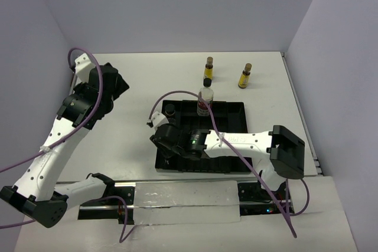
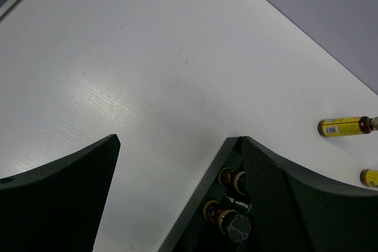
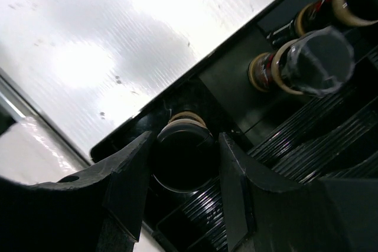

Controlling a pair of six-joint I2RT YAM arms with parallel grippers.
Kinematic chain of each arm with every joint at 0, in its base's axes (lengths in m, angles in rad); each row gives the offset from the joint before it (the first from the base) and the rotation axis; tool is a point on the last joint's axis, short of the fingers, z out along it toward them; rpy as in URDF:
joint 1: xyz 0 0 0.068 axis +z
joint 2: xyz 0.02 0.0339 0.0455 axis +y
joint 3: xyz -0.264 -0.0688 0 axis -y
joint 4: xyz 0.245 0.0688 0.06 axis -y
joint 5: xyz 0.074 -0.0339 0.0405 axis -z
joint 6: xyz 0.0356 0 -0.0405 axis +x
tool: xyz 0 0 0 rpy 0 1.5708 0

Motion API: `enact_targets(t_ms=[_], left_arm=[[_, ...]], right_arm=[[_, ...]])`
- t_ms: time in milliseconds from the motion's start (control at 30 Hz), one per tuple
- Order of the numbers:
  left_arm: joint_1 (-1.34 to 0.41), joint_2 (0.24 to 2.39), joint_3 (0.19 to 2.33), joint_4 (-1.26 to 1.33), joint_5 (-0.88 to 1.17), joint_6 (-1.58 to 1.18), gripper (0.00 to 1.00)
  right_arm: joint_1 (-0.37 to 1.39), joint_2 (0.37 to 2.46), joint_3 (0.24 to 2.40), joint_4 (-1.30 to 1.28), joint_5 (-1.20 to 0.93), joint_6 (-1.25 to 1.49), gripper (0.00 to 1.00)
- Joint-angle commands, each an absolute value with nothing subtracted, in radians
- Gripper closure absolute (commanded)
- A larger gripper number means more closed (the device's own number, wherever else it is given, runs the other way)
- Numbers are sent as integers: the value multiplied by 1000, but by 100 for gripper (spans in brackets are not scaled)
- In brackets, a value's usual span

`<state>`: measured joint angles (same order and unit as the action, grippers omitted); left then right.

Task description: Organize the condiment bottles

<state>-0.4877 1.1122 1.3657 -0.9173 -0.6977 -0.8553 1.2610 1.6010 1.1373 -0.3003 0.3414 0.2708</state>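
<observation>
Your right gripper straddles a dark jar at the tray's left edge. There's one finger on each side and the gap is barely wider than the lid. Can't tell if it's actually clamping. In the top view the wrist hides that jar.

Left gripper is wide open and holding nothing, above the table left of the tray.

Also in the tray are a second jar in the far-left corner and the clear bottle at the far edge.

Left yellow bottle and right yellow bottle stand on the table beyond it.
</observation>
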Motion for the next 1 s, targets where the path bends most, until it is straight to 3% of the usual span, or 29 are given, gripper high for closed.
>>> enact_targets(t_ms=[0, 233, 333, 367, 567, 767, 967], left_arm=[[-479, 1089, 1355, -895, -683, -851, 8], [-479, 1091, 1353, -895, -682, -852, 8], [-479, 1089, 1350, -888, -681, -850, 8], [-479, 1091, 1348, -887, -683, -848, 8], [-479, 1100, 1351, -880, -678, -843, 8], [-479, 1098, 1338, -867, -670, -838, 8], [-475, 1084, 1340, -866, -684, -815, 8]], right_arm=[[1264, 1627, 1121, -246, 366, 270, 81], [1266, 1646, 1126, -262, 373, 270, 71], [1266, 1638, 1126, -265, 376, 270, 44], [1266, 1637, 1127, -267, 377, 270, 43], [1265, 1600, 1137, -301, 403, 270, 18], [1265, 1484, 1148, -356, 454, 270, 13], [1253, 1238, 1110, -467, 718, 270, 7]])
